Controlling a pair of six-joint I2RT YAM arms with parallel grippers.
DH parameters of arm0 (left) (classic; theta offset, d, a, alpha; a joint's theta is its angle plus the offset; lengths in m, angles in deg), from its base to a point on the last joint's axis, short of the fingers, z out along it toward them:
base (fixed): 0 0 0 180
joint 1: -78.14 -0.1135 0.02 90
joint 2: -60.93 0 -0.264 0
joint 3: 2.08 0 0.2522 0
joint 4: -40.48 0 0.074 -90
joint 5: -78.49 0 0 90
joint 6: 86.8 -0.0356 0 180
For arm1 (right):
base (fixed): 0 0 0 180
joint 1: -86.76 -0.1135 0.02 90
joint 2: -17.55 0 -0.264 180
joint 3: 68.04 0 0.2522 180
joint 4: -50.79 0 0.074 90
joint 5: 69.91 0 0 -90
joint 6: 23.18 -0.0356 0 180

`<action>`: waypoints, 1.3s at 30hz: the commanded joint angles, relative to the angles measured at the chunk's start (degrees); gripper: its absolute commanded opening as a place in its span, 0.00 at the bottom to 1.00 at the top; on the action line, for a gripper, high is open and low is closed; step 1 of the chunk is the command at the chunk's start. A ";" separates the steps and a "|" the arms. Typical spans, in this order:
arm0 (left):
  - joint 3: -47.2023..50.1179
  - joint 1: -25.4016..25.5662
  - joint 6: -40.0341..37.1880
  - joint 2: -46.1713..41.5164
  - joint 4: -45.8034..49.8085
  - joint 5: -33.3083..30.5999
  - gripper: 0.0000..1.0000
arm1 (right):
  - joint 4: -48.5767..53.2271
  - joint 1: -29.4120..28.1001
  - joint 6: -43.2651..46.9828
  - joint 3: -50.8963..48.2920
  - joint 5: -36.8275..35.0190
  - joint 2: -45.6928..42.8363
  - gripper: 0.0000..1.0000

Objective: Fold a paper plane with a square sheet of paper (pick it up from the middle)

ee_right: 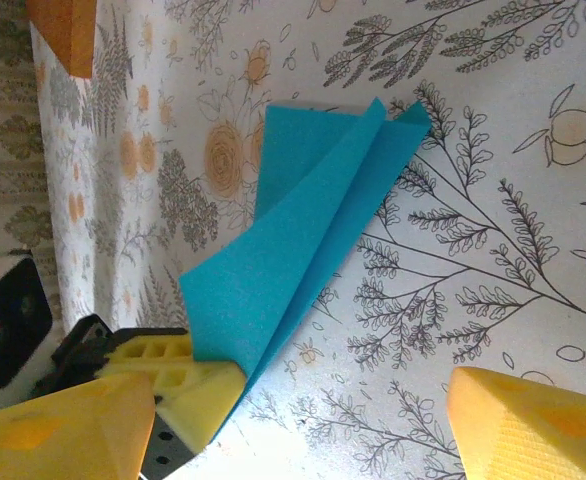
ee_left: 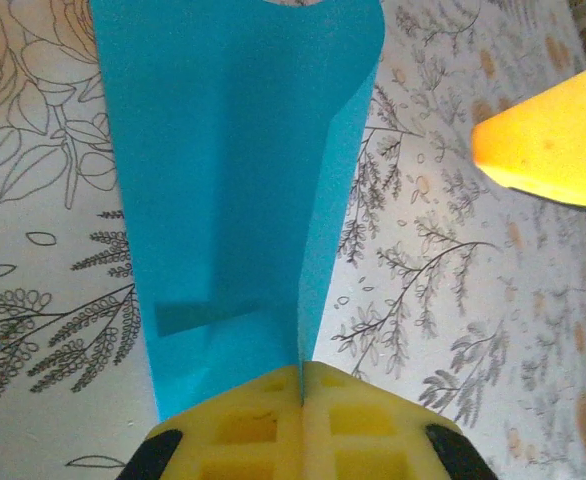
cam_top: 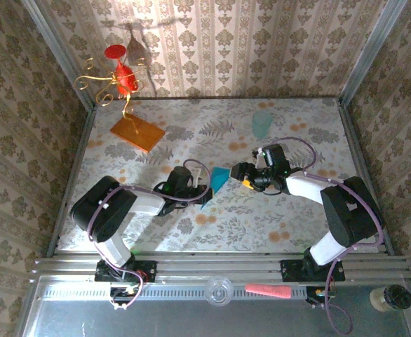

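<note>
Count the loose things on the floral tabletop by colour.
Teal: 1, folded paper
Orange: 1, slab
Pale mint: 1, cup
Red and gold: 1, ornament
Total: 4

Left gripper [ee_left: 303, 372]: yellow pads pressed together at bottom centre, pinching the near end of the teal-blue paper plane [ee_left: 223, 200]. The paper runs from the pads straight up to the top edge. One crease rises from the pinch pt, w/ a broad flat panel to its left and a narrower flap to its right that curls over near the top. There is a small darker strip low on the left panel (fold or shadow, can't tell). An orange-yellow fingertip [ee_left: 553, 140] pokes in from the right edge, upper part, well apart from the paper. The table [ee_left: 453, 330] has a leaf-and-flower print.
</note>
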 commanded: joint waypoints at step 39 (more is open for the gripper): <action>1.98 -4.29 20.23 7.35 -13.14 9.12 0.00 | 27.59 -9.60 17.08 25.98 -17.33 17.58 0.76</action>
